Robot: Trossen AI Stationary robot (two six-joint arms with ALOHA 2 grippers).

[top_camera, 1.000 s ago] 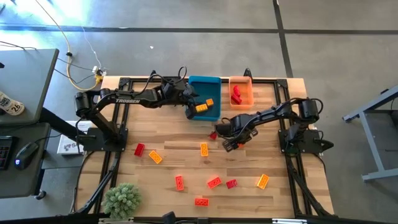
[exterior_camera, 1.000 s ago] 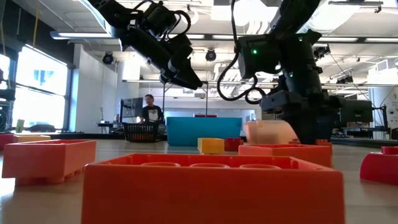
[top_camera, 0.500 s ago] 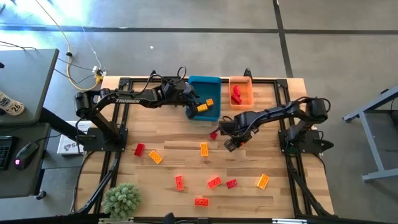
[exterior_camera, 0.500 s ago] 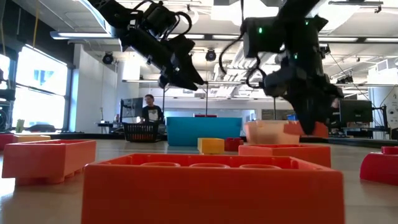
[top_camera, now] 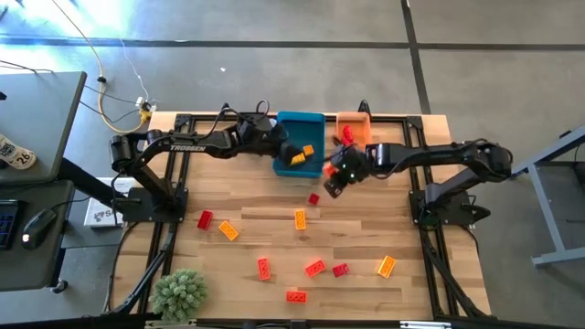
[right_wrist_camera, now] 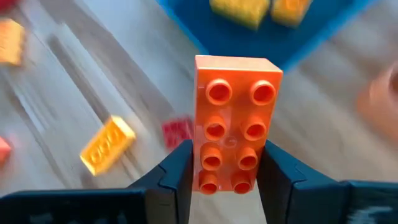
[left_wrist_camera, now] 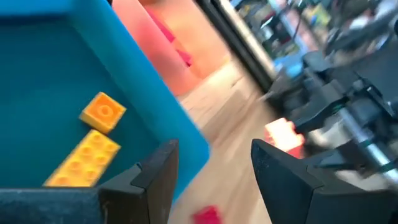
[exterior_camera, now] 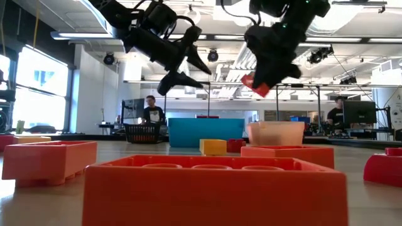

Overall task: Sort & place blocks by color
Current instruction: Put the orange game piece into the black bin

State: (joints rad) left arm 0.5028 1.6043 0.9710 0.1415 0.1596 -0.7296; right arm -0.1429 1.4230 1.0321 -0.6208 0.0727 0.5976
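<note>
Gripping an orange-red 2x4 brick lengthwise between narrowed fingers, the right tool sits raised off the desk, just beside the blue bin's right side and near the orange bin. Low view shows the brick hanging well above the bins. A second ago that tool was lower and closer to desk centre, jaws wider, next to a small red block; since then it has closed, lifted and swung toward the far edge. The red block stays on the wood.

Left tool hovers over the blue bin's left part, fingers spread, nothing between them. Position matches a second ago; in the low view the spread fingers show more clearly now than they did then.

Counts, high view:
- blue bin: 2 yellow-orange blocks, one long, one short (left wrist view confirms).
- orange bin: at least 1 red block; arm partly covers the bin, can't tell beyond that.
- loose on desk: 9. Small red one mid-desk, red and yellow-orange toward the left edge, yellow-orange at centre, then five nearer the front edge: red, red, dark red, yellow-orange, red.
- in grip: 1.

Loose layout unchanged from a second ago.
</note>
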